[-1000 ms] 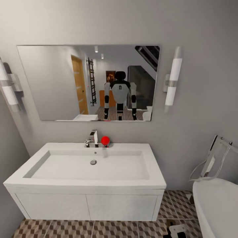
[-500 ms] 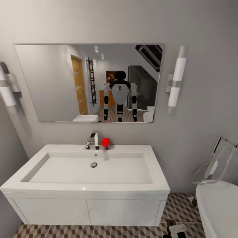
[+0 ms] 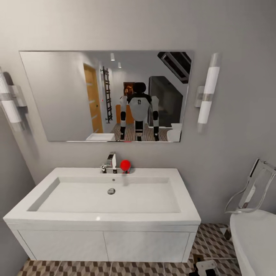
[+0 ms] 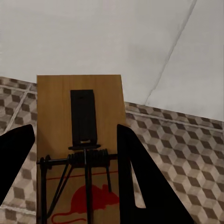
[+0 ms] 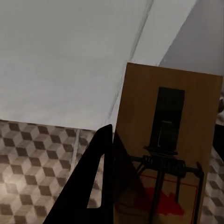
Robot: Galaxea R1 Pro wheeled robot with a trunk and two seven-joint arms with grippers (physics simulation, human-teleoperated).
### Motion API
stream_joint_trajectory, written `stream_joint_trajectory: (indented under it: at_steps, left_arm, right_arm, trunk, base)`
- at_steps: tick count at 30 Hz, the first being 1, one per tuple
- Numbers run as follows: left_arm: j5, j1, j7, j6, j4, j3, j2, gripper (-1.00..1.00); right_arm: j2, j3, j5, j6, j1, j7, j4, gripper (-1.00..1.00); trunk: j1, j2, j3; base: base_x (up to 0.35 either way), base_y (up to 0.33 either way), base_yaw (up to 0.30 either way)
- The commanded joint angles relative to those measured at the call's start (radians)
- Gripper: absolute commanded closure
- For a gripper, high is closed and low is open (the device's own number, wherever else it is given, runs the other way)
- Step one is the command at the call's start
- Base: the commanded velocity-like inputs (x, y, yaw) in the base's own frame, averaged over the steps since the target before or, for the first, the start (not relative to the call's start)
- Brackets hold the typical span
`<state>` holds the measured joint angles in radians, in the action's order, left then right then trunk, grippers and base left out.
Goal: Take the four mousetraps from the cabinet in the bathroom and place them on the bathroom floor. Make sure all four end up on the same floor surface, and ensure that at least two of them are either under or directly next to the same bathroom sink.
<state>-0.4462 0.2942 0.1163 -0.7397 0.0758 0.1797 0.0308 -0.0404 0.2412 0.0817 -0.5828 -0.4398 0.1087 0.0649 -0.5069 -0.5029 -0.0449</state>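
The head view faced a grey wall with a wide mirror hung above the bathroom sink, a white rectangular basin whose chrome faucet stood at the middle of its back edge with a small red ball just beside it. Under the basin sat the white two-door vanity, and the cube-patterned bathroom floor showed along its foot and to its right, where the rounded rim of a white bathtub came in at the corner. Tube lamps flanked the mirror, which reflected the robot itself. In the left wrist view the left gripper had its dark fingers set on either side of a wooden mousetrap, apparently pinching it, held above the tiles before the white vanity front. In the right wrist view the right gripper likewise carried a second mousetrap; one finger showed pressed against the board's edge, the other only partly, at the right edge of the view.
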Motion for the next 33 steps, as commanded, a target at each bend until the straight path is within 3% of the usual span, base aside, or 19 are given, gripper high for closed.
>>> stream_joint_trajectory:
  at_steps: [1, 33]
  left_arm:
    - [-0.011, 0.002, 0.009, -0.004, 0.004, 0.004, 0.000, 1.00]
    - [-0.011, 0.002, 0.009, -0.004, 0.004, 0.006, 0.000, 1.00]
  right_arm:
    - [0.001, 0.009, 0.010, -0.007, -0.002, -0.001, 0.004, 1.00]
    - [0.001, 0.009, 0.011, -0.006, -0.002, 0.001, 0.004, 1.00]
  trunk:
    - [-0.001, -0.002, -0.002]
    - [-0.001, -0.002, -0.002]
  base:
    - [0.000, 0.225, 0.000]
    - [0.000, 0.050, 0.000]
